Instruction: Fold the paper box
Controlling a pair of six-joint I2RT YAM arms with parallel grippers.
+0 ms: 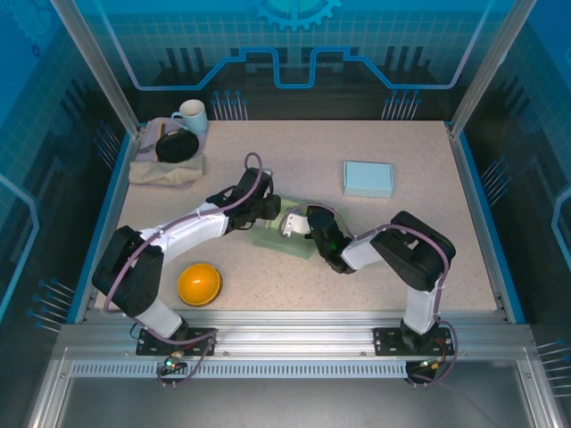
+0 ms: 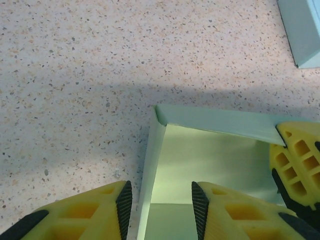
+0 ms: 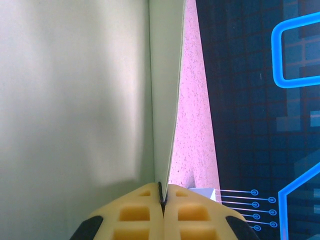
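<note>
Right gripper (image 3: 162,197) has the paper box (image 2: 210,155) wall pinched tight. Left gripper (image 2: 159,202) is half-open, jaws straddling the adjoining wall.

Your top camera looks down from high at the near edge on the whole counter (image 1: 357,143). Both wrist cameras sit close against the paper box (image 1: 275,239), which all three views share.

There are two arms, the left arm (image 1: 183,230) and the right arm (image 1: 409,254). There are two grippers, one to each: the left gripper (image 2: 161,202) and the right gripper (image 3: 162,200). There are two boxes (differing in colour): one pale green paper box (image 1: 278,239) and one light blue box (image 1: 368,178). There is also one mug (image 1: 191,116), one black round thing (image 1: 177,145), one folded cloth (image 1: 166,171) and one orange dome (image 1: 199,283).
</note>
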